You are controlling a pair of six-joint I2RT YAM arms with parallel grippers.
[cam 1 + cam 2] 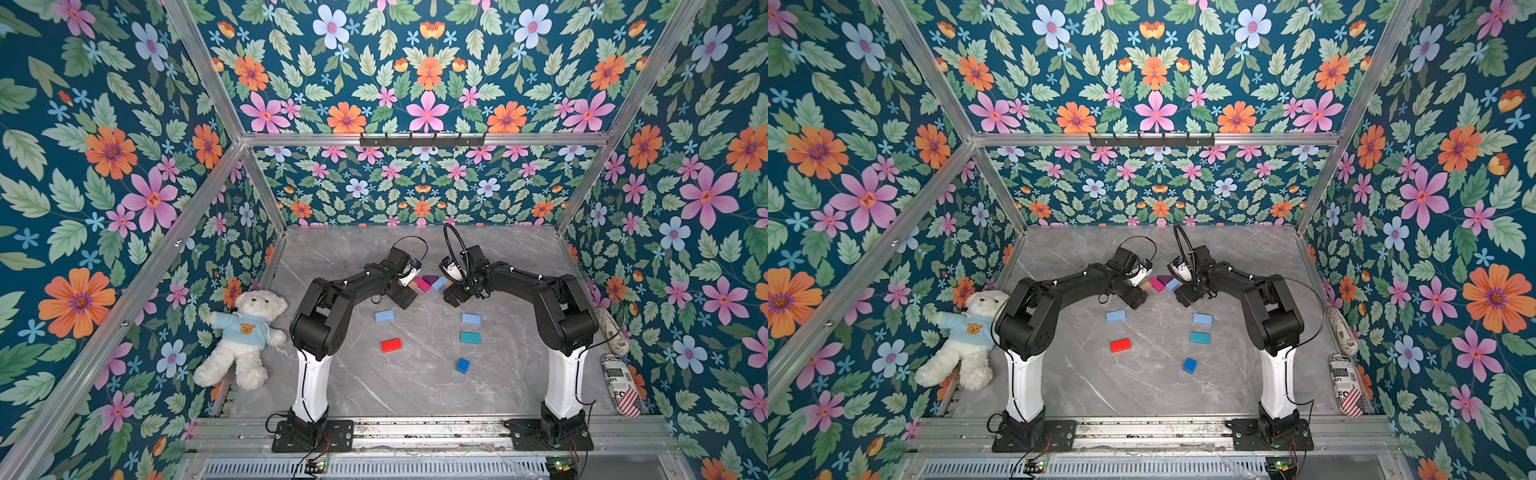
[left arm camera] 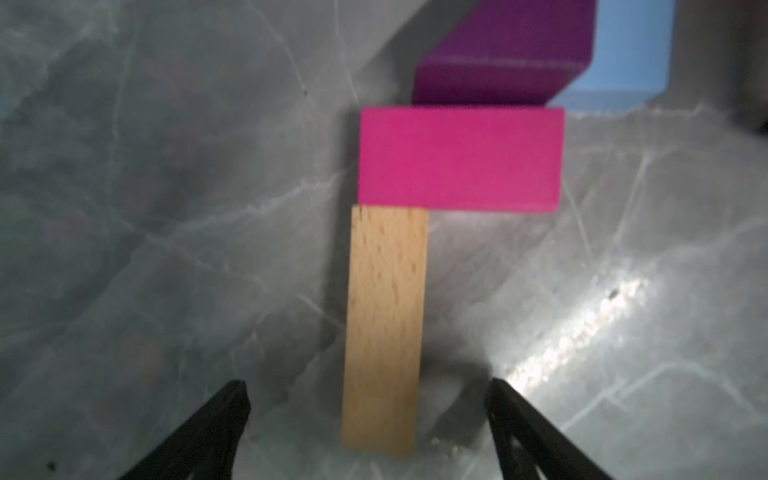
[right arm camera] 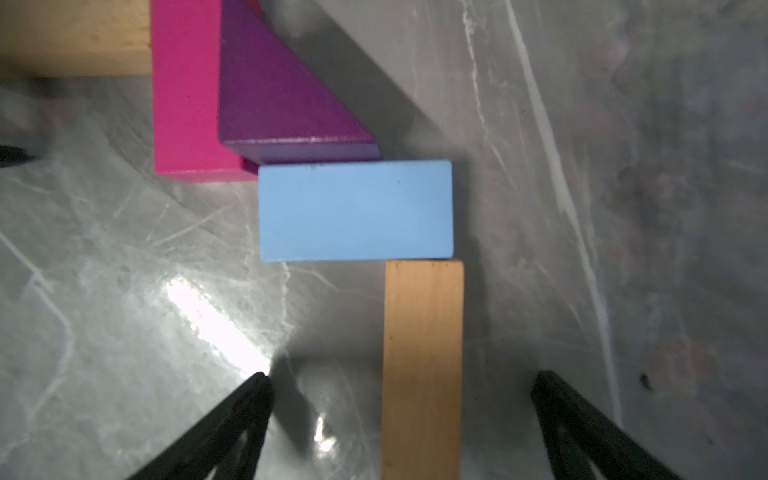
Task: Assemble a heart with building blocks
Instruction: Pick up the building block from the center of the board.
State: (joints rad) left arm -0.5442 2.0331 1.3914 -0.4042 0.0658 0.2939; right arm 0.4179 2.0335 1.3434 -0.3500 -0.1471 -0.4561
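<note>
Now both my pincers stand apart: the left pincer (image 2: 368, 383) straddles the left tan brick (image 2: 382, 332) without touching it, and the right pincer (image 3: 401, 374) straddles the right tan brick (image 3: 422, 365) likewise. The heart (image 1: 423, 284) is only begun, at the far middle of the table (image 1: 415, 386). The purple wedge (image 3: 274, 95) forms the notch, with the magenta brick (image 2: 457, 158) and the light blue brick (image 3: 355, 210) against its sides and a tan brick butted onto each.

I judge the danger lies in pulling away. A fingertip dragging along a tan brick would swing it and open the joint, since nothing locks these blocks together. My wrists are also near each other and could clash.

Nearer my bases lie the left loose brick (image 1: 384, 316), the right loose brick (image 1: 471, 319), the teal brick (image 1: 470, 337), the red brick (image 1: 390, 345) and the dark blue cube (image 1: 462, 365), well apart. The teddy bear (image 1: 245, 336) lies at the table's left edge, out of the way. Only my own arms stand between those blocks and the heart.
</note>
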